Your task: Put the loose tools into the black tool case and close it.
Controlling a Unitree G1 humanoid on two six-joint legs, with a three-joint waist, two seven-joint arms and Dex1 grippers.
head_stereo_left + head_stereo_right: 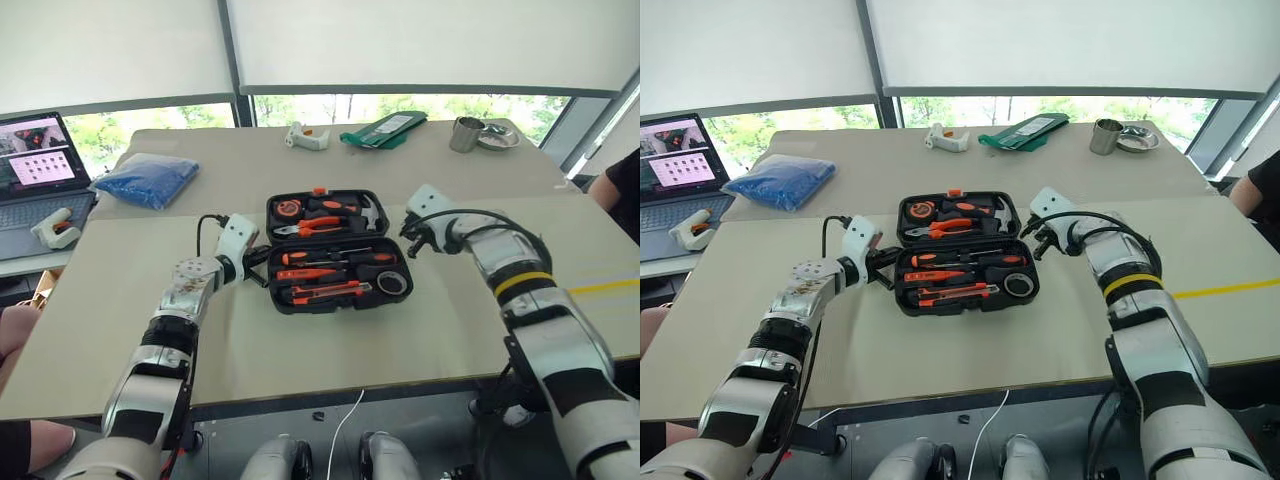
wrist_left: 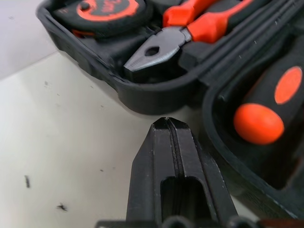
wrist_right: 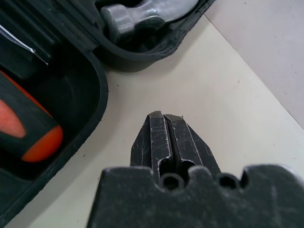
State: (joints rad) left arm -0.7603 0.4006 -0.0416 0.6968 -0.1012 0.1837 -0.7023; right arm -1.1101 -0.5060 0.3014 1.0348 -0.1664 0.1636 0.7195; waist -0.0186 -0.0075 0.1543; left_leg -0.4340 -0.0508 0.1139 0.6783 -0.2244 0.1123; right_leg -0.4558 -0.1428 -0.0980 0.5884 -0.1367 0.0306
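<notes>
We find the black tool case (image 1: 338,250) lying open at the middle of the table (image 1: 300,350), with screwdrivers (image 1: 330,258), utility knife (image 1: 325,291) and tape roll (image 1: 391,283) seated in its near half. The left gripper (image 2: 167,124) sits just beside the case's left edge, fingers pressed together, empty. The right gripper (image 3: 163,116) sits by the right edge, likewise closed on nothing.
</notes>
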